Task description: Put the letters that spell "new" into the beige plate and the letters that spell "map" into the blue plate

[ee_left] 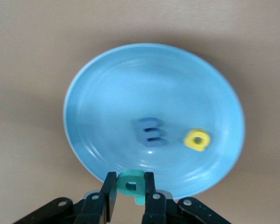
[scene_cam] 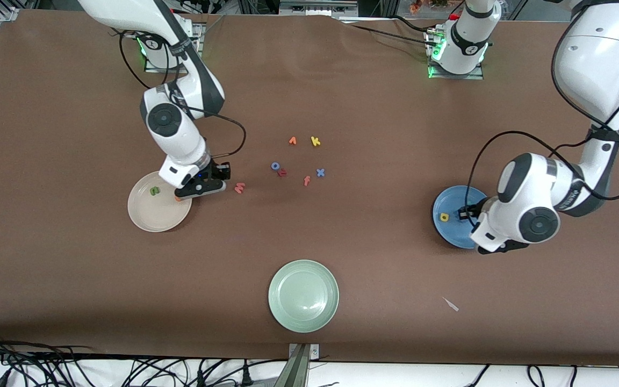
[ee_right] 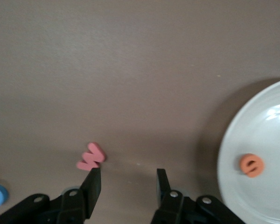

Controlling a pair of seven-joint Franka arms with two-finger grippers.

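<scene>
The beige plate [scene_cam: 151, 220] holds a green n [scene_cam: 154, 190] and an orange e [ee_right: 251, 165]. My right gripper [ee_right: 128, 179] is open and empty, low over the table between that plate's rim [ee_right: 270, 135] and the pink w [ee_right: 91, 157], which lies flat by one fingertip. In the front view this gripper [scene_cam: 204, 189] partly covers the e [scene_cam: 179, 198]. Toward the left arm's end, the blue plate [ee_left: 130, 84] holds a periwinkle m [ee_left: 150, 131] and a yellow p [ee_left: 197, 139]. My left gripper [ee_left: 130, 189] is shut on the teal letter [ee_left: 131, 185] over that plate's rim.
A pale green plate [scene_cam: 303, 295] sits near the front edge. Loose letters lie mid-table: an orange v-like one [scene_cam: 292, 141], yellow k [scene_cam: 315, 141], blue o [scene_cam: 275, 166], a red letter [scene_cam: 282, 172], reddish f [scene_cam: 306, 181], blue x [scene_cam: 320, 172]. A white scrap [scene_cam: 451, 304] lies nearer the camera.
</scene>
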